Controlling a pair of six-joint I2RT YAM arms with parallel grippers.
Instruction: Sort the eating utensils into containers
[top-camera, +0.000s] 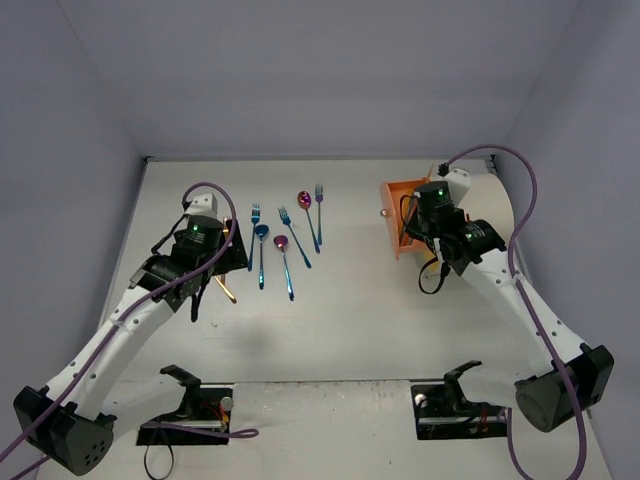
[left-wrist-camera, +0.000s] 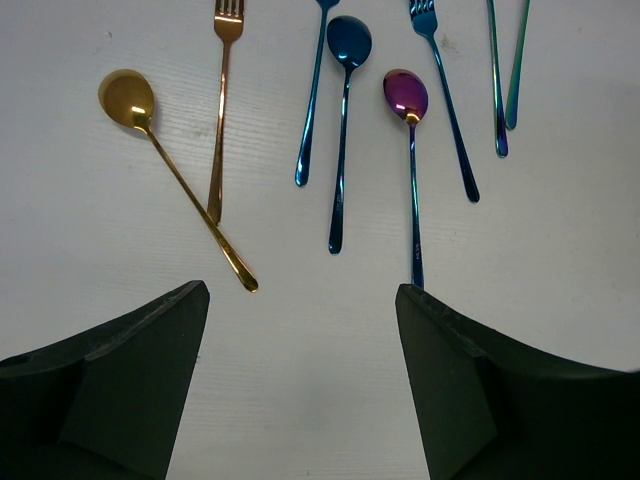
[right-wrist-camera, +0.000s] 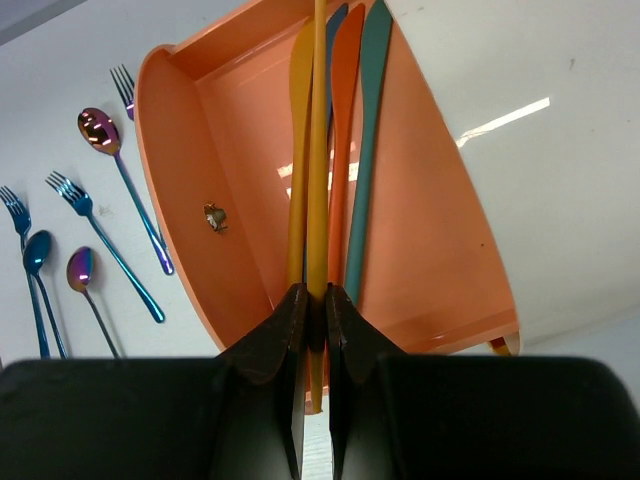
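My right gripper (right-wrist-camera: 316, 300) is shut on a thin gold utensil (right-wrist-camera: 318, 150) and holds it lengthwise over the open orange drawer (right-wrist-camera: 430, 230) of the white cabinet (right-wrist-camera: 540, 150). Another gold piece and a teal knife (right-wrist-camera: 368, 130) lie in the drawer. My left gripper (left-wrist-camera: 300, 310) is open and empty over bare table, just short of the handle ends of a gold spoon (left-wrist-camera: 180, 185) and a gold fork (left-wrist-camera: 221, 110). A blue spoon (left-wrist-camera: 344, 120), a purple spoon (left-wrist-camera: 410, 150) and blue forks (left-wrist-camera: 445, 90) lie beyond.
In the top view the loose utensils (top-camera: 285, 240) lie in a row at the table's middle left, the drawer (top-camera: 395, 215) and cabinet (top-camera: 490, 200) at the right. The drawer's gold knob (right-wrist-camera: 213, 215) faces the utensils. Walls close in the table on three sides.
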